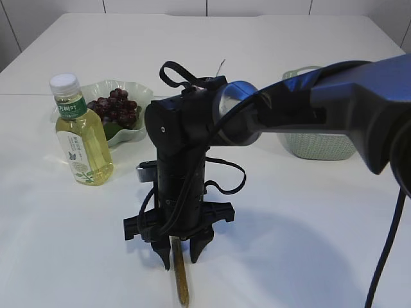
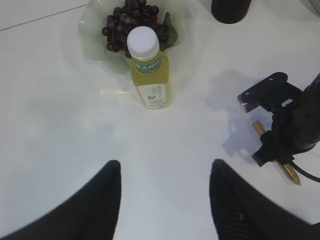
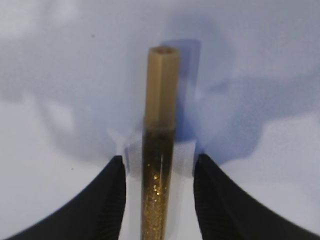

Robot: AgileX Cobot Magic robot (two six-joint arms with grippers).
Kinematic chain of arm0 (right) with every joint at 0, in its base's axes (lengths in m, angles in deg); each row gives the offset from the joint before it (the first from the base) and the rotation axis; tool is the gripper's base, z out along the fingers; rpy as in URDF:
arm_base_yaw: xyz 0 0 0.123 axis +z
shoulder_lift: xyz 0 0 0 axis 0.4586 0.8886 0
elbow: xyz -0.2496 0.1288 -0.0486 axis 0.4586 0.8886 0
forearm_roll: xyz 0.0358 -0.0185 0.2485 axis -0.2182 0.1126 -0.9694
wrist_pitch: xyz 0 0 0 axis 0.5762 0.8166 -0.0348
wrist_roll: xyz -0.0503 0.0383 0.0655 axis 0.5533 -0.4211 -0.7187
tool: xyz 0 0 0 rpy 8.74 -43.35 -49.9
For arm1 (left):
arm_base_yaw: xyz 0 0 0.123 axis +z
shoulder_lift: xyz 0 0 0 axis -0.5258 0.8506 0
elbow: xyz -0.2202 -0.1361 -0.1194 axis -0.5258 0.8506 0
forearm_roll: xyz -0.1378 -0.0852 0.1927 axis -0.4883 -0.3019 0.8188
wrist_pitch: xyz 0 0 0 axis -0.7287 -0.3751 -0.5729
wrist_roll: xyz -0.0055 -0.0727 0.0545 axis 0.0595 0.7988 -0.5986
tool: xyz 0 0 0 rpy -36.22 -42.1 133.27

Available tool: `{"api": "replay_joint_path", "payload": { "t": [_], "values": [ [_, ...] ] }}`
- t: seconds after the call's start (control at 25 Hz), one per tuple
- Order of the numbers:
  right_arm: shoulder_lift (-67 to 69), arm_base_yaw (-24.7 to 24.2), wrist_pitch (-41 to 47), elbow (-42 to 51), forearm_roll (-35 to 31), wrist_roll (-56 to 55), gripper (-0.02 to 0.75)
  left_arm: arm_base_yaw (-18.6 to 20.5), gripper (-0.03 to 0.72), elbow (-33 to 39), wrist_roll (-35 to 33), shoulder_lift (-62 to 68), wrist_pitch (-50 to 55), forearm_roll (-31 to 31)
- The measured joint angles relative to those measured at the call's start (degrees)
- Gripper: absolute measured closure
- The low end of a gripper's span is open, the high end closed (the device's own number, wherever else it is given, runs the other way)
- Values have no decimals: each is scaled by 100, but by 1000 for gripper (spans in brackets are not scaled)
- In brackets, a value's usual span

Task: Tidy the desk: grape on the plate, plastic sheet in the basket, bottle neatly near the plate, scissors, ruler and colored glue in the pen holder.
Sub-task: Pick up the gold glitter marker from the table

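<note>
On the exterior view I see my right gripper (image 1: 182,251) pointing down, fingers straddling the glue tube (image 1: 180,277) on the table (image 1: 308,231), tube running toward 6 o'clock. On the left wrist view, my left gripper (image 2: 165,200) hangs open and empty; the tube lies at 3 o'clock. On the right wrist view, the spread fingers (image 3: 107,200) flank the tube without touching.

Glitter glue tube (image 3: 159,150) lay on white table (image 3: 60,75), betw. right gripper (image 3: 159,195) fingers (image 3: 107,200), jaws apart w/ gaps either side.
</note>
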Motion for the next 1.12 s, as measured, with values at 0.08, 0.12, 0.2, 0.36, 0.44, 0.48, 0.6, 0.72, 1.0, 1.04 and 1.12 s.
{"api": "replay_joint_path", "payload": {
  "t": [0.08, 0.12, 0.2, 0.36, 0.44, 0.48, 0.6, 0.72, 1.0, 1.04, 1.12],
  "values": [
    [0, 0, 0, 0, 0, 0, 373, 0, 273, 0, 0, 0, 0, 0],
    [0, 0, 0, 0, 0, 0, 374, 0, 273, 0, 0, 0, 0, 0],
    [0, 0, 0, 0, 0, 0, 384, 0, 273, 0, 0, 0, 0, 0],
    [0, 0, 0, 0, 0, 0, 420, 0, 273, 0, 0, 0, 0, 0],
    [0, 0, 0, 0, 0, 0, 426, 0, 273, 0, 0, 0, 0, 0],
    [0, 0, 0, 0, 0, 0, 426, 0, 273, 0, 0, 0, 0, 0],
    [0, 0, 0, 0, 20, 0, 428, 0, 273, 0, 0, 0, 0, 0],
    [0, 0, 0, 0, 42, 0, 428, 0, 273, 0, 0, 0, 0, 0],
    [0, 0, 0, 0, 53, 0, 476, 0, 273, 0, 0, 0, 0, 0],
    [0, 0, 0, 0, 53, 0, 482, 0, 273, 0, 0, 0, 0, 0],
    [0, 0, 0, 0, 53, 0, 489, 0, 273, 0, 0, 0, 0, 0]
  ]
}}
